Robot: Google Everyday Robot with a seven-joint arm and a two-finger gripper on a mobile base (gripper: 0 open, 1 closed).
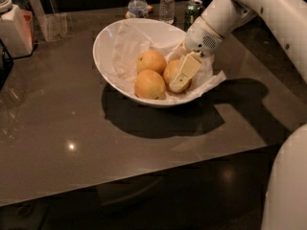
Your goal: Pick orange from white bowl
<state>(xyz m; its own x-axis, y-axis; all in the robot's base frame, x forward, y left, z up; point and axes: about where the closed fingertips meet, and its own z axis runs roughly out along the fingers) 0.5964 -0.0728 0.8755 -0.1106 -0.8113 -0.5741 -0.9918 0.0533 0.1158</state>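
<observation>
A large white bowl (106, 47) lined with crumpled white paper stands on the dark table and holds three oranges. The slightly oval orange (170, 71) lies at the right of the bowl. Two rounder oranges lie to its left, one at the back (151, 61) and one at the front (149, 84). My gripper (179, 82) reaches down into the bowl from the upper right and sits right at the oval orange, covering its right side. The orange rests in the bowl.
Two water bottles (137, 3) and a green can (194, 9) stand behind the bowl. A white container (13, 28) and a clear stand (50, 23) are at the far left. The table's front edge runs across the lower part of the view.
</observation>
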